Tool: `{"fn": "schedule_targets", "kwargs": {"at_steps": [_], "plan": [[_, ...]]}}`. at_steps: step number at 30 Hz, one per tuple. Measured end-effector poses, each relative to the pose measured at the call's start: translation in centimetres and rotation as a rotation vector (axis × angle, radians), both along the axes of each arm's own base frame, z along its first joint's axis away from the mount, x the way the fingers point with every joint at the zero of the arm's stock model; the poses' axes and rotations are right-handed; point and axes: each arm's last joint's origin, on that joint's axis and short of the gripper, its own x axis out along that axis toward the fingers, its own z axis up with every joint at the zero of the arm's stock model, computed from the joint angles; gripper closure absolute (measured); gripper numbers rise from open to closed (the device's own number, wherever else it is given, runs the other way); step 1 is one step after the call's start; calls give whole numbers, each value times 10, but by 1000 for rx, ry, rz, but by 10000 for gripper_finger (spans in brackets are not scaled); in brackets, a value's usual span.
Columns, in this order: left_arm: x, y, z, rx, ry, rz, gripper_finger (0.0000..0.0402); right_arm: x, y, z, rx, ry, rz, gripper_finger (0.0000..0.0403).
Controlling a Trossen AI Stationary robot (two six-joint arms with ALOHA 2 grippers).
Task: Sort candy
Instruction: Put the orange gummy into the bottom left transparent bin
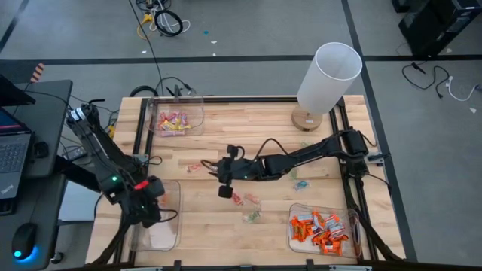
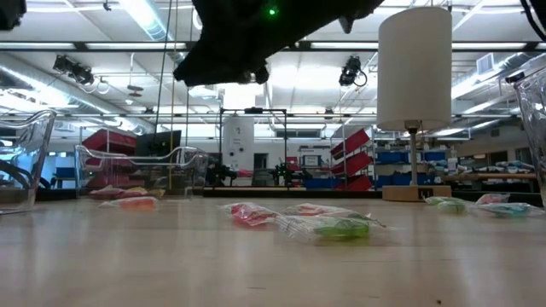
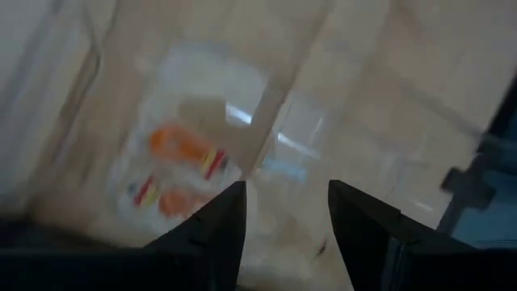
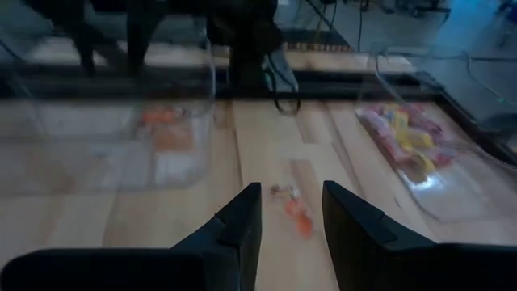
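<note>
Loose candy lies on the wooden table: one piece [image 1: 197, 167] left of centre, three [image 1: 241, 198] [image 1: 252, 214] nearer the front, three by the right arm. My right gripper [image 1: 220, 172] [image 4: 291, 214] hovers open above the table's middle, fingers pointing toward the left edge, with a small candy [image 4: 295, 212] on the wood beyond its tips. My left gripper [image 1: 154, 211] [image 3: 287, 222] hangs open, pointing down over the near-left clear bin [image 1: 172, 226]. Two orange candies lie in that bin.
A clear bin [image 1: 197, 124] with pink and yellow candy stands at the far left. Another bin [image 1: 292, 235] at the near right holds orange candy. A white cylindrical lamp [image 1: 327, 75] on a wooden foot stands at the far right. A black frame [image 1: 248, 98] borders the table.
</note>
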Motion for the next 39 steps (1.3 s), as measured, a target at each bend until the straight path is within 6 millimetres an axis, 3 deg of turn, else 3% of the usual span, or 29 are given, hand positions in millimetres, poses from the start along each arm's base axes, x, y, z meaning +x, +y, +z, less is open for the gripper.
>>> {"fn": "schedule_targets", "kwargs": {"at_steps": [9, 16, 27, 39], "plan": [[10, -3, 28, 178, -292, -173, 224, 13, -11, -24, 25, -17, 22, 293], [15, 1, 45, 374, -479, -193, 224, 22, -19, -36, 25, -69, 8, 293], [16, 4, 48, 493, -543, -187, 224, 25, -35, -29, 31, -144, -25, 295], [16, 5, 49, 526, -572, -164, 224, 30, -32, -29, 39, -239, -12, 295]]}}
